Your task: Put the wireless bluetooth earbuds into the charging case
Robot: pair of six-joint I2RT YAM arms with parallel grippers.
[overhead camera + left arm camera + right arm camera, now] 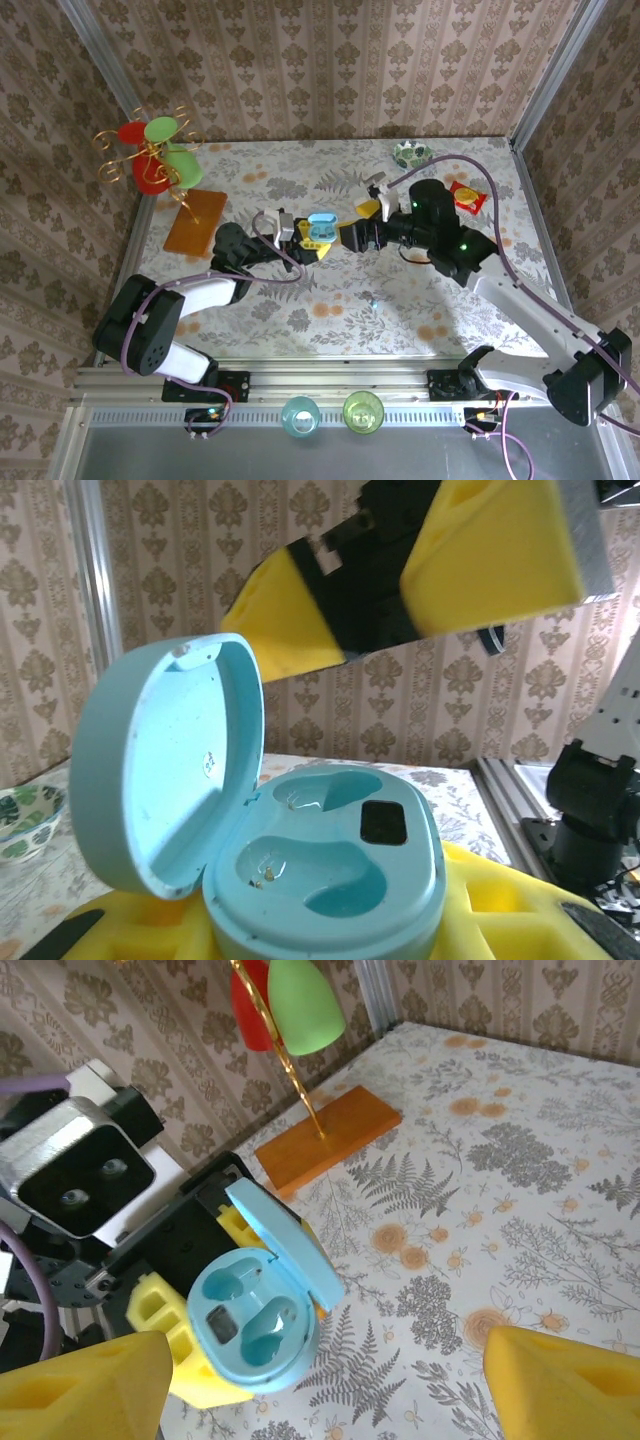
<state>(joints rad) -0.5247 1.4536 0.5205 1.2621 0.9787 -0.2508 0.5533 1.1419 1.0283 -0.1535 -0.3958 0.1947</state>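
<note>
Far left in the overhead view, a gilt wire stand (150,155) with red and green shapes rises from an orange slab (195,222) on the flower-patterned table (330,300). Right of it, just left of the frame's centre, the left gripper (312,243) is clamped on the charging case (320,228), holding it above the cloth with its lid swung open. Immediately right of the case, the right gripper (358,222) faces it. Its yellow fingers are spread apart with nothing between them, near the case but not touching. At lower centre a tiny pale speck (375,300) lies on the cloth, too small to name. At upper right sit a patterned bowl (412,153) and a red-and-yellow packet (467,199). Two cups (300,415), one teal and one green, stand at the bottom edge.

Through the left wrist camera, the lid (165,770) stands up at the left. The case body sits at lower centre between yellow pads (520,905), and its two wells (330,880) show bare blue floors beside a dark square. The right gripper's fingers hang across the top of the frame.

From the right wrist camera, the case (250,1330) sits at lower left with its wells toward the lens, above that camera's own yellow fingertips (80,1390) in the bottom corners.
</note>
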